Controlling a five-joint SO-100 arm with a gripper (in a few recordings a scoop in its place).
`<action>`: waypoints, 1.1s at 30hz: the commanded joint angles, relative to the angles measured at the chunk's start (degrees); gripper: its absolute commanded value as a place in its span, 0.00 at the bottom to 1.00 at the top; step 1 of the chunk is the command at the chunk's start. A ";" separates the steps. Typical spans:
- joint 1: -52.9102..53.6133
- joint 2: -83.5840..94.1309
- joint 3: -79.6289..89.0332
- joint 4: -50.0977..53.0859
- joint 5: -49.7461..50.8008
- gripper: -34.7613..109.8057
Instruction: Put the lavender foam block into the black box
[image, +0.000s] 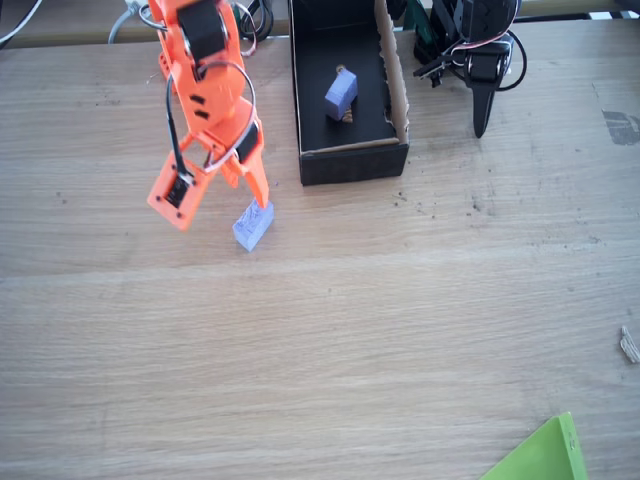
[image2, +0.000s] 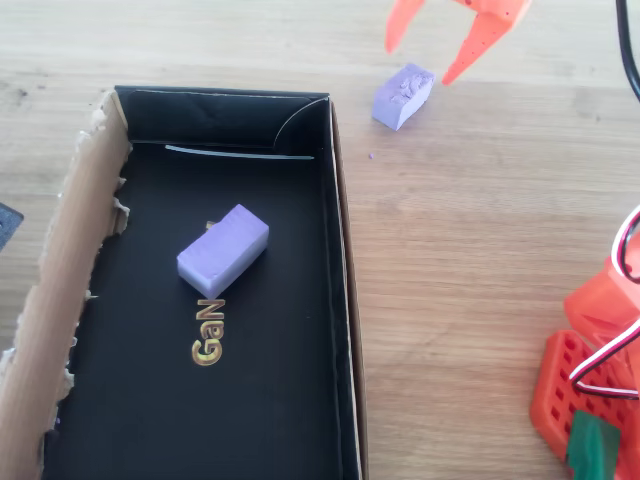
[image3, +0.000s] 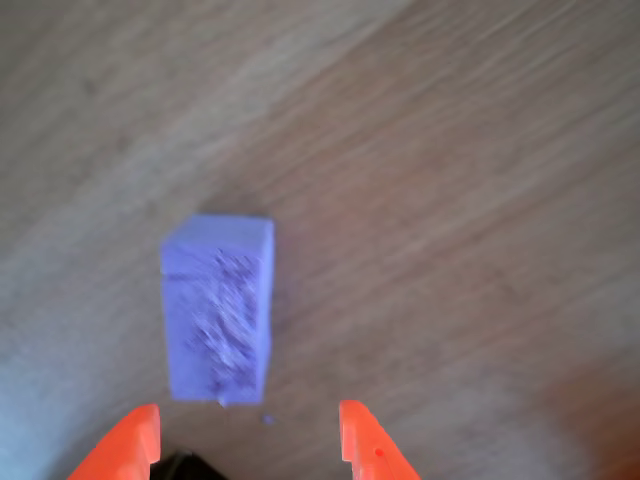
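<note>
Lavender foam block (image3: 218, 308) shows roughened top in wrist view.

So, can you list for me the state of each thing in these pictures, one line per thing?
gripper: jaws open, above the table, holding nothing
lavender foam block: on the table outside the box, lying flat, rough face up, not gripped
purple block: lying flat on the box floor
black box: open at the top, brown cardboard wall torn along its edge

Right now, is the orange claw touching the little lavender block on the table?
Apart. The wrist view shows the open end effector short of the lavender foam block, bare wood showing between its fingertips.
</note>
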 joint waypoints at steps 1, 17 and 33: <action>-0.53 0.53 0.00 1.58 2.72 0.40; -2.90 -5.45 -0.97 -4.48 4.66 0.41; -2.55 1.05 -1.05 1.41 2.90 0.40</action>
